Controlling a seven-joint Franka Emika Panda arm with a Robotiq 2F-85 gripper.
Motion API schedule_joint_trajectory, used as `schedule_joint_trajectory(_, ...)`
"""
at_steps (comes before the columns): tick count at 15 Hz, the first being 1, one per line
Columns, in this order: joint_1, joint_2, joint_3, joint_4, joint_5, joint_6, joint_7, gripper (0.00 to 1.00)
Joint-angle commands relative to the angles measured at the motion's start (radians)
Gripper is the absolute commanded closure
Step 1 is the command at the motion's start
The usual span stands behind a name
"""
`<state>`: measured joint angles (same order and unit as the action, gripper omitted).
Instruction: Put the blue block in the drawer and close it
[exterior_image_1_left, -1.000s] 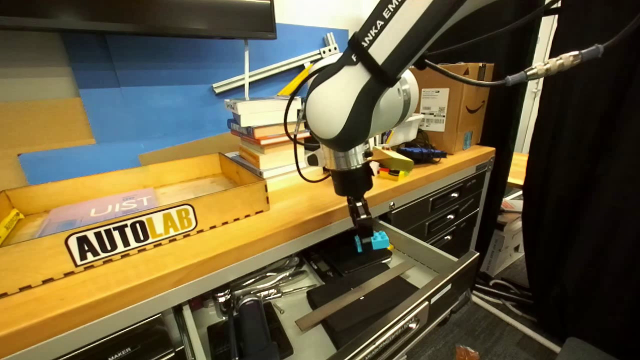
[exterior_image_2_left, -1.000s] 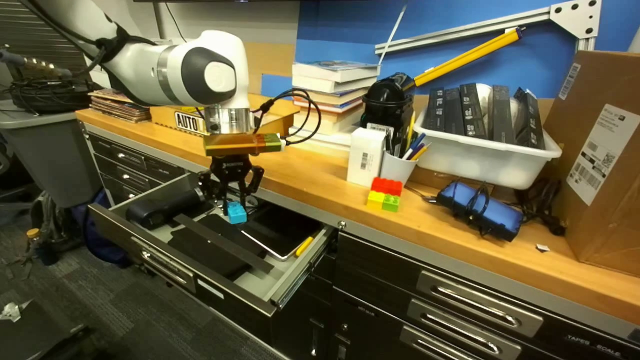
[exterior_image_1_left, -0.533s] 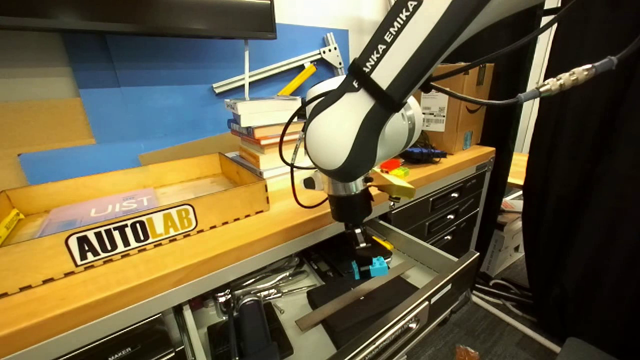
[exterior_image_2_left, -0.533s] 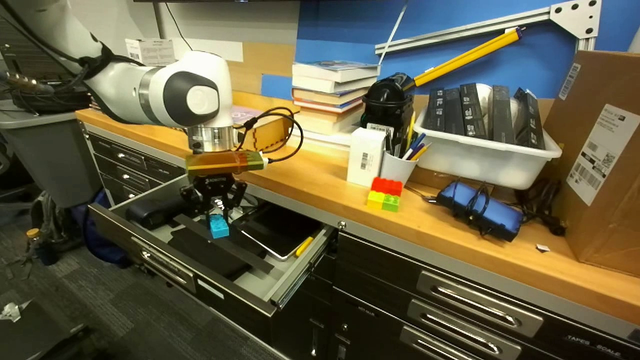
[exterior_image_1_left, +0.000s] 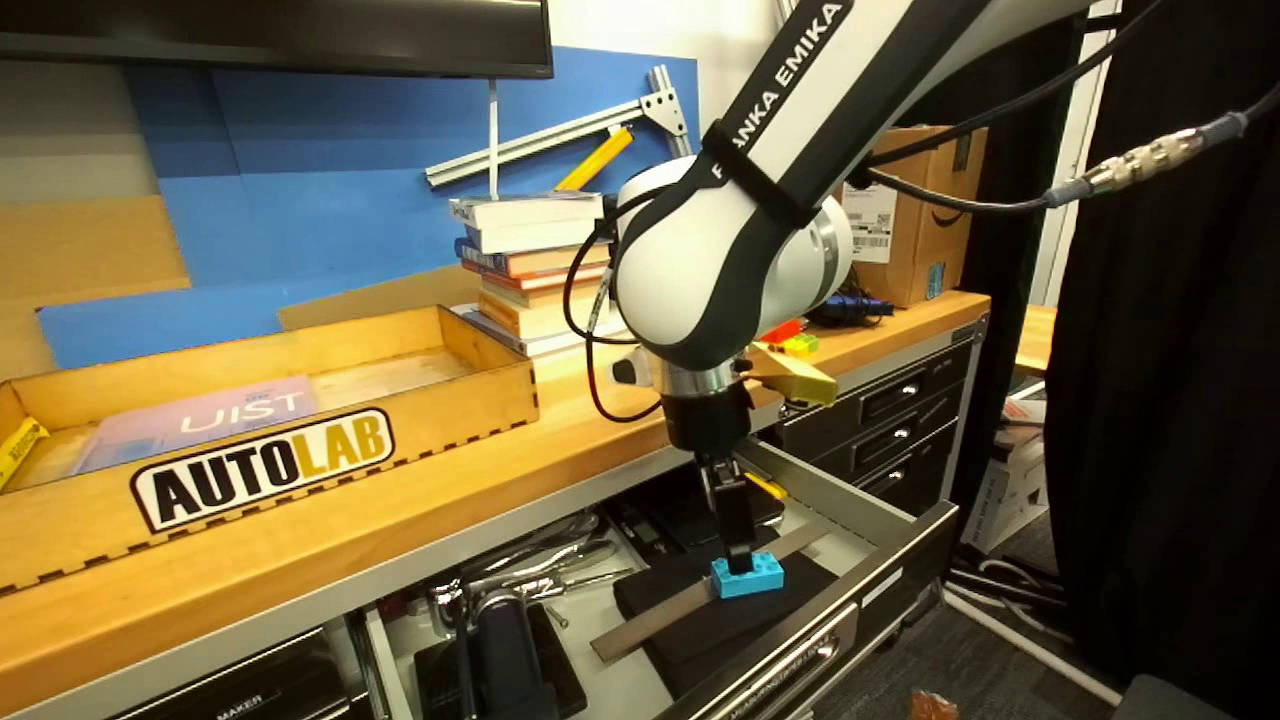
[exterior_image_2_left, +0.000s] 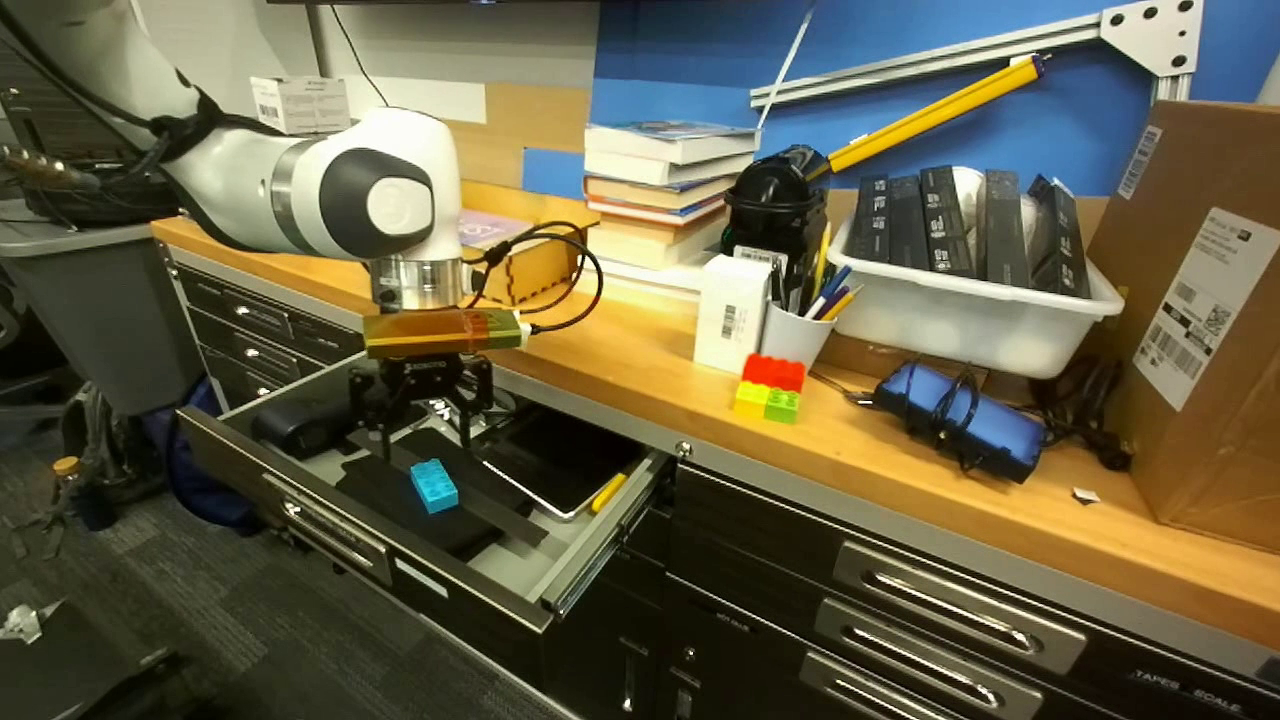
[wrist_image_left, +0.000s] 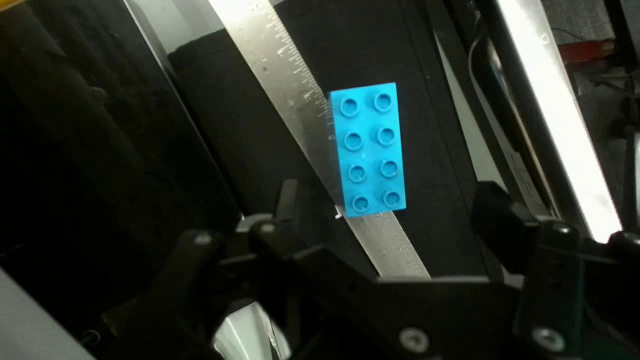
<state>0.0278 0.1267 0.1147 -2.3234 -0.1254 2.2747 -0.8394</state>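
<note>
The blue block (wrist_image_left: 371, 155) lies flat inside the drawer (exterior_image_2_left: 480, 605), on a flat black item (exterior_image_2_left: 375, 490) and partly across a metal ruler (wrist_image_left: 280, 75). Its studs face up in the wrist view. My gripper (exterior_image_2_left: 425, 448) hovers just above the block, its fingers (exterior_image_2_left: 386, 445) spread well apart, one to each side, with nothing held. A gap shows between block and fingers in the wrist view. In an exterior view one finger hides part of the block (exterior_image_1_left: 755, 578). The drawer is pulled far out, its bar handle (exterior_image_2_left: 320, 530) at the front.
Also in the drawer are a black tablet (exterior_image_2_left: 565, 455), a yellow piece (exterior_image_2_left: 608, 493) and a dark tool (exterior_image_1_left: 510, 655). The wooden counter edge (exterior_image_1_left: 560, 470) overhangs its back. On the counter stand coloured bricks (exterior_image_2_left: 770, 388), books (exterior_image_2_left: 665, 190) and a wooden tray (exterior_image_1_left: 460, 390).
The arm has come down and away from the counter into the drawer. Within the last half second the fingers have spread and let the blue block go; it now rests below them.
</note>
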Motion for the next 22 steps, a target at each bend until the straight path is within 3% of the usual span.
schedule_joint_trajectory(1,-0.006,-0.117,-0.028,-0.087,0.0,0.031,0.089,0.0)
schedule_joint_trajectory(7,-0.034,-0.321,-0.104,-0.249,-0.092,0.009,0.373,0.0)
schedule_joint_trajectory(11,-0.076,-0.435,-0.122,-0.336,-0.221,-0.01,0.596,0.0)
schedule_joint_trajectory(12,-0.084,-0.444,-0.119,-0.35,-0.231,-0.025,0.658,0.25)
schedule_joint_trajectory(13,-0.093,-0.457,-0.112,-0.367,-0.248,-0.037,0.723,0.27)
schedule_joint_trajectory(17,-0.101,-0.466,-0.086,-0.409,-0.265,-0.142,0.932,0.58)
schedule_joint_trajectory(22,-0.061,-0.406,-0.085,-0.409,-0.152,-0.157,0.975,0.97)
